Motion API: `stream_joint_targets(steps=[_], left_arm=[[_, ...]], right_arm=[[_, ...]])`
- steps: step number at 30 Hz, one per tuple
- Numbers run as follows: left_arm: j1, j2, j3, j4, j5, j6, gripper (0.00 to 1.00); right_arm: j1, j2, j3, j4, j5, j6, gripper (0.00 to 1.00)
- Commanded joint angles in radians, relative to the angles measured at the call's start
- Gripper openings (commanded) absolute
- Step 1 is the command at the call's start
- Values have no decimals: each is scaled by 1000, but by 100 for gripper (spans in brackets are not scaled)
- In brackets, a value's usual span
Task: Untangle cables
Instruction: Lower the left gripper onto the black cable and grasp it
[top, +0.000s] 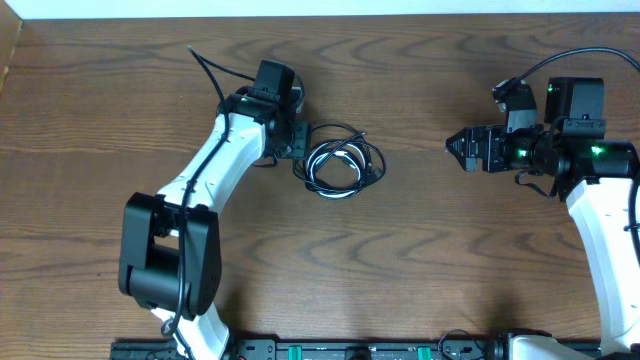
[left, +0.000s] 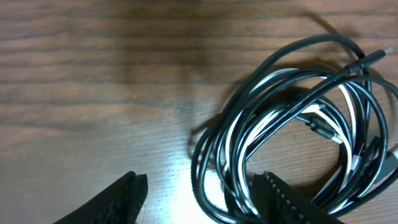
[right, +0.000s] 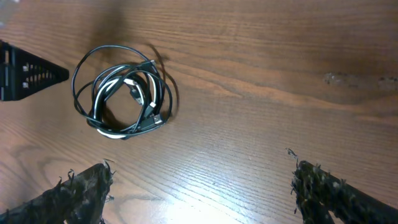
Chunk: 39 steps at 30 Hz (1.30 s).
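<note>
- Overhead: the cables (top: 345, 150) lie in one loose coil on the table (top: 450, 260), a little right of centre, black strands with one white among them.
- Overhead: the left gripper (top: 303, 150) sits just beside the coil's left edge and points at it. How far its jaws stand apart cannot be told from this height.
- Overhead: the right gripper (top: 458, 148) points left toward the coil from well apart, with bare wood between. Its jaws cannot be read here either.
- Left wrist: the left gripper (left: 202, 196) is spread, one finger at the lower left and the other at the lower middle.
- Left wrist: the cables (left: 292, 117) fill the right half of the view. The coil's lower left loops lie between the fingers, close against the right-hand one. Whether they touch it cannot be told.
- Left wrist: a plug (left: 320, 129) with a metal tip lies inside the coil, and the white strand winds among the black loops.
- Right wrist: the right gripper (right: 202, 186) is spread wide and holds nothing, a finger in each lower corner.
- Right wrist: the cables (right: 134, 87) lie flat in the upper left, well apart from those fingers.
- Right wrist: the left gripper (right: 28, 73) shows at the left edge, near the coil.
</note>
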Motion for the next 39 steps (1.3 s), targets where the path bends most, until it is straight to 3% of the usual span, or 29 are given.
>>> stream_joint_targets(steps=[1,4,10,11,14,23,30,39], left_arm=[[3,43,18,24,37,67,56],[2,85,18,52,37,67,45],[2,136,18,56,37,67,33],[2,140,18,56,40,66,23],[2,139,18,61,68,66,8],[2,-78,32,82,222,-52,7],[2,-349,32,214,290,-232,7],[0,-446,32,399,309,-503,7]], right_arm=[[7,-1,19,1,8,10,91],[7,-1,19,0,8,10,91],[7,-1,19,2,8,9,92],[7,-1,19,4,8,9,92],[7,-1,19,8,8,10,92],[7,-1,19,10,7,10,92],[8,-1,19,27,6,10,92],[10,-1,19,35,-68,10,91]])
